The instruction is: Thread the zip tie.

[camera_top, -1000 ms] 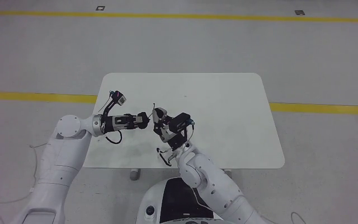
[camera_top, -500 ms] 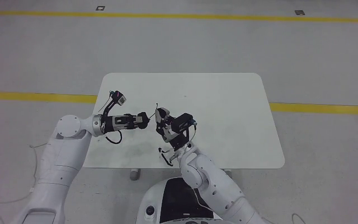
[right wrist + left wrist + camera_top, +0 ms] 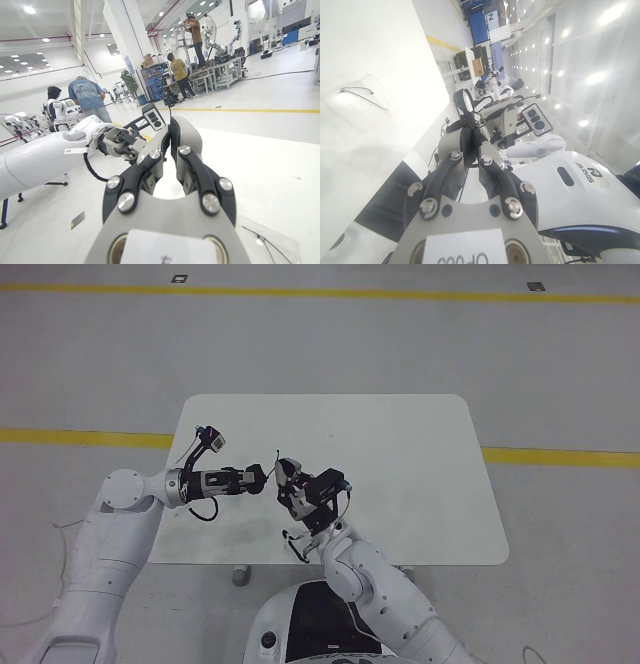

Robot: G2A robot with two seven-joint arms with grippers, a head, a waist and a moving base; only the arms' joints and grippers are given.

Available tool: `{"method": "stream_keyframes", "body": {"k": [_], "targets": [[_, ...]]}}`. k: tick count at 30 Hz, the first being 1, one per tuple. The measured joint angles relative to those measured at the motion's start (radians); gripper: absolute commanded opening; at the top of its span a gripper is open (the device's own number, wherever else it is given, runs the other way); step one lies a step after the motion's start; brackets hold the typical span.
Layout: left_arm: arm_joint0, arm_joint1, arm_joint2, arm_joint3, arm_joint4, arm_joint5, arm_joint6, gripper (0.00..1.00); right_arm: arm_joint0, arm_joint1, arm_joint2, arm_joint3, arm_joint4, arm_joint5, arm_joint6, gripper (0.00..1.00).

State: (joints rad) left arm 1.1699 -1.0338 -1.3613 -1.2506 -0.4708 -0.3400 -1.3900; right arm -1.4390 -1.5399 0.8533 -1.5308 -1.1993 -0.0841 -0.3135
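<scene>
Fingers (image 3: 186, 136), left gripper (image 3: 470, 135), right gripper (image 3: 170, 126): shut on 1 zip tie (image 3: 170, 111). Right wrist view: tip exposed. Top view: points up-frame.

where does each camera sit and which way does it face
top view: above the arms, looking down on the white table; both arms show, left gripper facing right gripper.
left wrist view: on that wrist, along its fingers toward the right arm.
right wrist view: on that wrist, along its fingers toward the left arm.
shared: both wrist views show the table's clear plastic sheet.
</scene>
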Motion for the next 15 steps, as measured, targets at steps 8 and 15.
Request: {"method": "stream_keyframes", "body": {"k": [8,15], "targets": [[0.000,0.000,0.000,0.000,0.000,0.000,0.000,0.00,-0.003,0.004,-0.001,-0.001,-0.008,-0.022,0.016,0.00],[0.000,0.000,0.000,0.000,0.000,0.000,0.000,0.00,0.003,0.003,-0.006,0.011,-0.009,-0.017,0.025,0.00]]}}
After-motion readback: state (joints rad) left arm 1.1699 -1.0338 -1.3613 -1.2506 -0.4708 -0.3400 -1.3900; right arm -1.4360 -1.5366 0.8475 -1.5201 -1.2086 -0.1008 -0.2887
